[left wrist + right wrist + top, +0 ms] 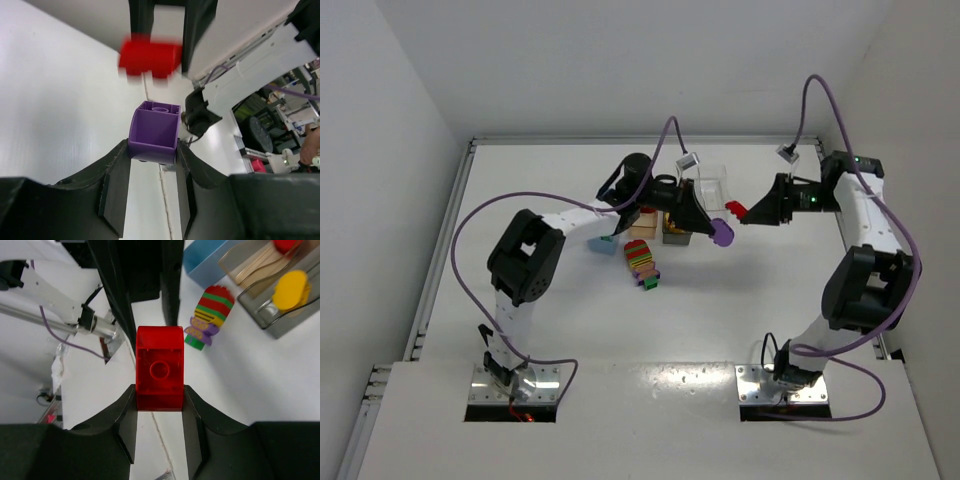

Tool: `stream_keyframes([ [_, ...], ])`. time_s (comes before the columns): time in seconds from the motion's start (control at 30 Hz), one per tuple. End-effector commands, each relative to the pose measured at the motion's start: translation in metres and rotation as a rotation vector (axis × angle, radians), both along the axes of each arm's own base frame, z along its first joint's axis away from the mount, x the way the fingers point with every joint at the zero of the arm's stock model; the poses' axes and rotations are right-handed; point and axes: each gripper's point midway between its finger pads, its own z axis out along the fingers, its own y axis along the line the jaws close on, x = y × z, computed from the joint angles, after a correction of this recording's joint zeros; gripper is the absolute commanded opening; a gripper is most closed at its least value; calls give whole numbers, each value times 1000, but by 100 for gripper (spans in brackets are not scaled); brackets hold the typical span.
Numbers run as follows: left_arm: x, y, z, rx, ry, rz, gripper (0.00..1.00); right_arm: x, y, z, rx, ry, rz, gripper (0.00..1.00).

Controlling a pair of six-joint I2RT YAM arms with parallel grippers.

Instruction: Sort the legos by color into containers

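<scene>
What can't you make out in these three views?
Top view: the left gripper covers the bins; their contents are hidden.
Left wrist view: the red brick is blurred.
Right wrist view: the light blue bin and grey bin are cut off by the frame edges.

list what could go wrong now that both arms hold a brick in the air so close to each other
1. The left gripper with its purple plastic brick and the right gripper with its red plastic brick face each other closely above the white table. If either advances, they could knock together.
2. The purple brick is pinched only at its near end, so a bump might make it slip out and fall outside any bin.
</scene>
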Motion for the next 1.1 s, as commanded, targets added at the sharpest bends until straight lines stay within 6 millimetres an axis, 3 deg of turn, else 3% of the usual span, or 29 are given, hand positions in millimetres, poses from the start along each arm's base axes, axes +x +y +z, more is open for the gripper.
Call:
stream_keyframes([
  [0.0, -15, 12, -11, 58, -119, -36, 3, 15, -15, 29, 75, -71, -62, 0],
  [0.17, -18, 19, -28, 124, -140, -32, 1, 20, -28, 33, 97, -70, -108, 0],
  [0.23, -7, 21, -26, 144, -163, 27, 1, 21, -31, 33, 97, -70, -117, 0],
  [0.43, 76, 21, -24, 337, -397, 417, 1, 28, -41, 21, 24, -67, -133, 0],
  [0.47, 103, 25, -41, 421, -414, 521, 1, 28, -43, 16, 9, -52, -138, 0],
  [0.5, 107, 21, -51, 470, -407, 528, 1, 30, -46, 17, -5, -57, -163, 0],
  [0.53, 129, 16, -30, 461, -443, 596, 1, 29, -48, 13, -23, -42, -175, 0],
  [0.57, 141, 12, -52, 503, -425, 604, 1, 36, -54, 13, -46, -85, -198, 0],
  [0.6, 151, 4, -34, 474, -445, 616, 1, 33, -53, 21, -48, -70, -227, 0],
  [0.63, 158, 0, -35, 471, -450, 627, 1, 33, -54, 16, -63, -60, -246, 0],
  [0.73, 171, -21, -39, 456, -455, 639, 1, 35, -56, 24, -63, -85, -301, 0],
  [0.83, 181, -25, -65, 498, -437, 645, 1, 34, -58, 28, -57, -85, -323, 0],
  [1.07, 194, -27, -95, 543, -418, 675, 12, 30, -59, 32, -52, -86, -344, 0],
])
